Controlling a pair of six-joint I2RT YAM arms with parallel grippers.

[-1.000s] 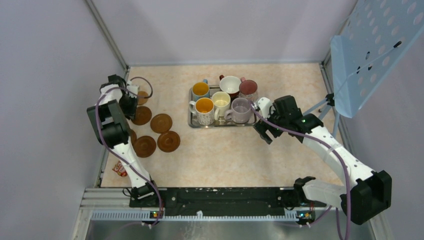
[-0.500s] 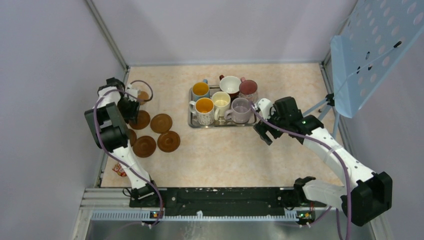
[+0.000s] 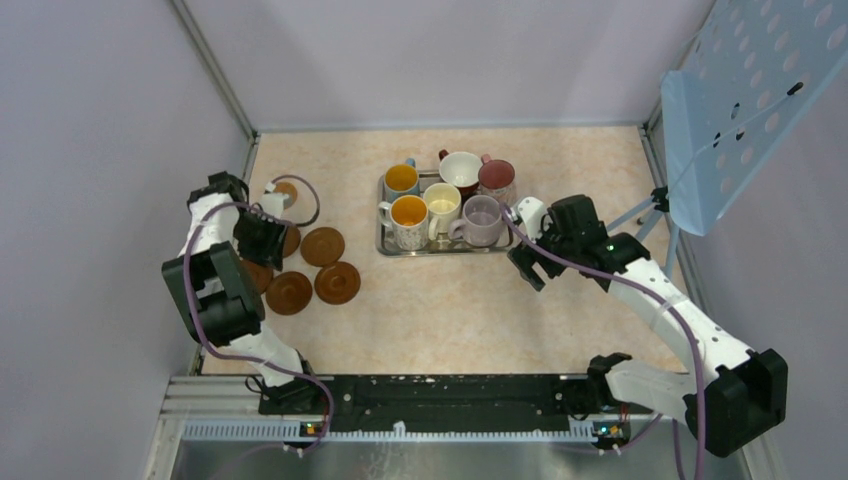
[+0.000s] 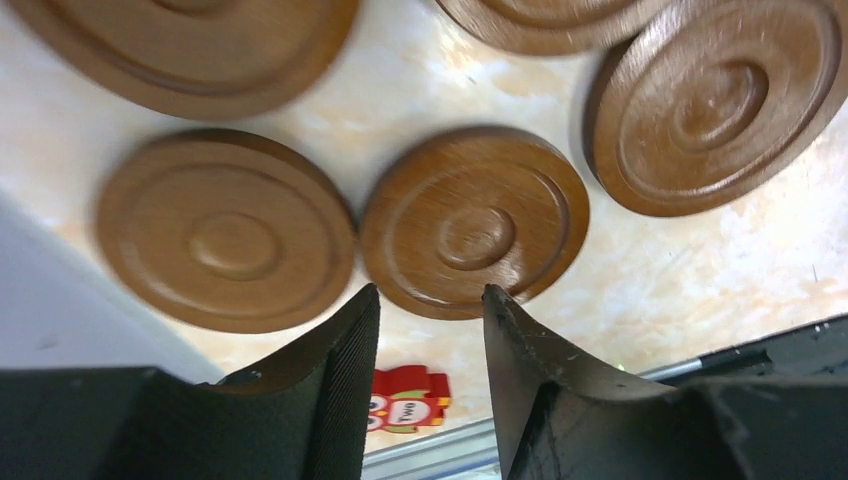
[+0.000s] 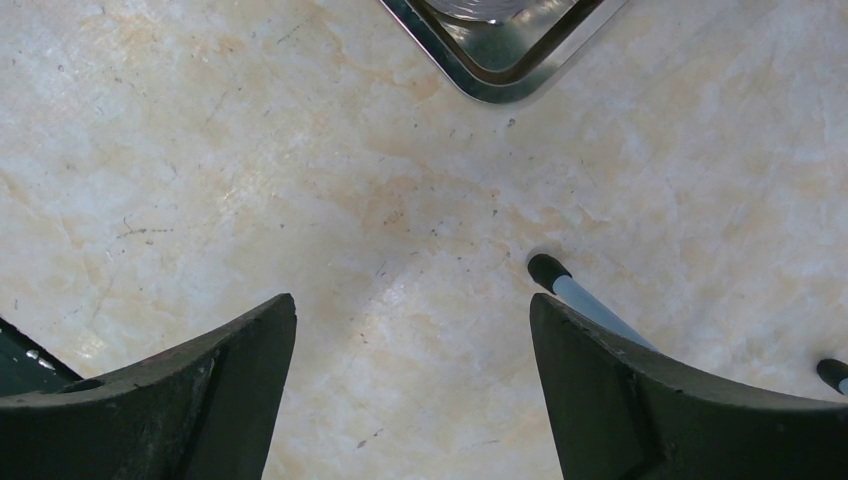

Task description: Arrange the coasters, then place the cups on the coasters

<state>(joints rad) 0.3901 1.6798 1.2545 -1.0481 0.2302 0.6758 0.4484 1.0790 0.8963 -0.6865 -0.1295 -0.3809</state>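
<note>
Left gripper [image 4: 430, 292] hangs low over the coasters [image 3: 322, 246] at the left side of the table [image 3: 450, 310]. Its jaws are partly parted, with only air between them; it holds nothing. Right past the fingertips, dead ahead in the wrist view, lies one coaster [image 4: 475, 235]. It is flat on the table, ring side up, with its near edge just beyond the gap between the jaws. It is wider than that gap, so the jaws look too narrow to straddle it as they stand.

A neighbour coaster [image 4: 225, 230] sits just beside it on one side and another [image 4: 715, 105] close on the other, so there is little room around it. Being round, it has no long axis to line up with, and any approach angle would serve. What counts is that it is flat and low, so the likely grip is on the rim, from the edge.

Right gripper [image 5: 412, 300] has its jaws spread wide and empty above bare table, just off the corner of the tray [image 5: 497, 95]. All six cups [image 3: 440, 205] stand packed together on that tray, none of them on a coaster yet.

So the split looks plain: the left arm is far nearer the coasters, and the right arm is nearer the cups. Arranging looks like the step in hand, with the coasters bunched together well apart from the tray.
</note>
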